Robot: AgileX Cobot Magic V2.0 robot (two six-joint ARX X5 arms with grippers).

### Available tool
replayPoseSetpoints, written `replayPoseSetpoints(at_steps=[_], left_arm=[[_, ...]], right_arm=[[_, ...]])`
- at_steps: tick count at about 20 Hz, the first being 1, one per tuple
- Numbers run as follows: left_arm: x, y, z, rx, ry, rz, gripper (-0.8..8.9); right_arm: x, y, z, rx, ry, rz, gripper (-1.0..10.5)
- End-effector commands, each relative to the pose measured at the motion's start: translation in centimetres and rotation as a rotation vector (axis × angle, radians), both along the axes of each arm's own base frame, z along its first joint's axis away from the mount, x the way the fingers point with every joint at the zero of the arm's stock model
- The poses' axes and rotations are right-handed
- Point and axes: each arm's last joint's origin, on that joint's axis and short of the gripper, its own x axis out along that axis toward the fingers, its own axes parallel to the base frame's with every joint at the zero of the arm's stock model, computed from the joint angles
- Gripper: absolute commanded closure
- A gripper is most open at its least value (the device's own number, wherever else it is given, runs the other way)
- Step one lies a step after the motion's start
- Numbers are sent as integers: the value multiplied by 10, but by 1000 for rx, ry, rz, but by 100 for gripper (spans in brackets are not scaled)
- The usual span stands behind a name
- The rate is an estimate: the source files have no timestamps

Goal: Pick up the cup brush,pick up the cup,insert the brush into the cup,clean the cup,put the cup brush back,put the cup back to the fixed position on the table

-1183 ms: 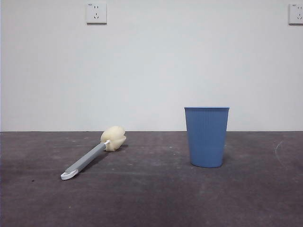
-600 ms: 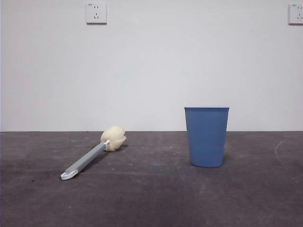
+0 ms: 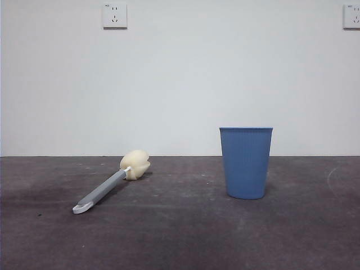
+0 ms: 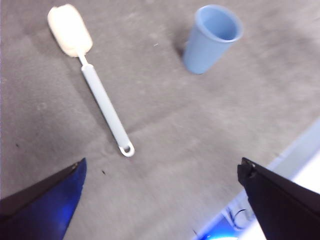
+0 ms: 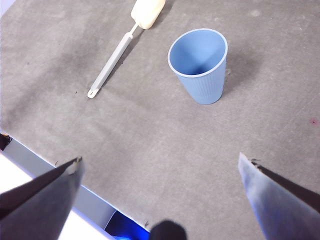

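- Left gripper (image 4: 162, 185): held high above the table (image 3: 180, 236), camera looking down; jaws spread wide, nothing between them. Cup brush and cup both lie ahead of it, well apart from the jaws.
- Right gripper (image 5: 160, 185): also raised above the table near its front edge; jaws wide apart, holding nothing. Cup is closer to this one than the brush is.
- Neither arm shows in the front view.
- Cup brush (image 3: 109, 183): lying flat on the table, left side of the front view. Sponge head (image 3: 135, 164) points toward the back wall, white looped tip (image 3: 80, 208) toward the camera; handle runs diagonally.
- Cup (image 3: 246, 162): upright on the table, right of centre, rim up, looks empty from the wrist views. Well apart from the brush.
- Wall sockets: one (image 3: 114, 15) upper left on the wall, another (image 3: 351, 16) at the upper right edge. Small marks on them, too small to read.
- No readable writing on the cup or brush.
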Motion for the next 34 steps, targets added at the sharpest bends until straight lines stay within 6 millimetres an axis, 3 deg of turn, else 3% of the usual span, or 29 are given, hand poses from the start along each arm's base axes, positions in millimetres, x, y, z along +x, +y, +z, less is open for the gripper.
replayPoseSetpoints(at_steps=[1,6,14,20,34], left_arm=[[18,-20,-9,30,42,24,251],[54,-69,-41,193,64,141,252],[99,-103,-103,272,175,230,252],[114,-110,-132,321,215,289,252],[126,-116,-161,364,241,373,253]], right_arm=[[0,0,2,23,5,-21,380],[3,0,3,49,9,-47,380],[3,1,3,49,10,-47,381],[3,1,3,52,14,-52,381],[3,1,3,58,18,-57,382]])
